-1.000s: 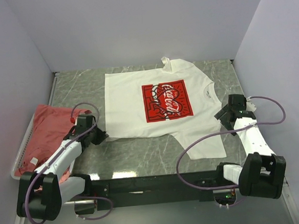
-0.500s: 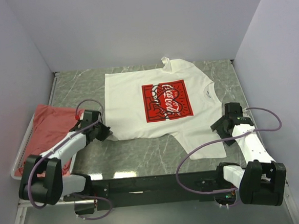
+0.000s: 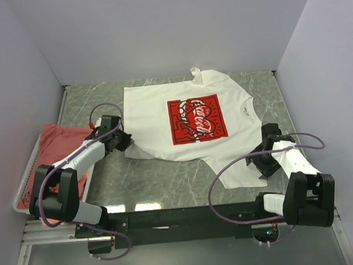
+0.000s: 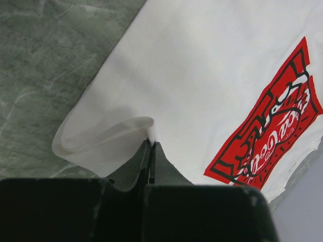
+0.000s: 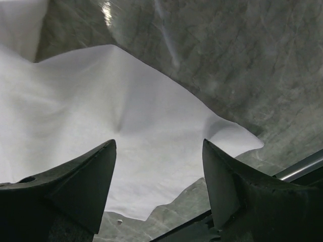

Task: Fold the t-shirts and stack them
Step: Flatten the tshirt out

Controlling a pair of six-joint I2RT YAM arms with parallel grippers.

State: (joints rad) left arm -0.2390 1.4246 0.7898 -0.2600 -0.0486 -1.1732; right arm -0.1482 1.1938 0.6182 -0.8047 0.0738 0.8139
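A white t-shirt (image 3: 157, 118) with a red chest print (image 3: 197, 119) lies spread flat on the green marble table (image 3: 167, 178). My left gripper (image 3: 127, 143) is shut on its near-left hem corner. In the left wrist view the jaws (image 4: 150, 142) pinch the white cloth (image 4: 202, 75), and that corner curls up off the table. My right gripper (image 3: 265, 165) hovers open over the shirt's near sleeve (image 3: 243, 170). In the right wrist view the sleeve (image 5: 101, 111) lies under and between the spread fingertips (image 5: 159, 143). Salmon-pink t-shirts (image 3: 59, 150) lie in the basket on the left.
A white wire basket (image 3: 18, 201) stands at the table's left edge. Grey walls close in the table at the back and both sides. The arms' black base rail (image 3: 188, 216) runs along the near edge. Bare marble (image 3: 161, 176) shows in front of the shirt.
My left gripper closed on the shirt's hem corner and drew it slightly up and back. My right gripper dropped toward the near sleeve, staying open.
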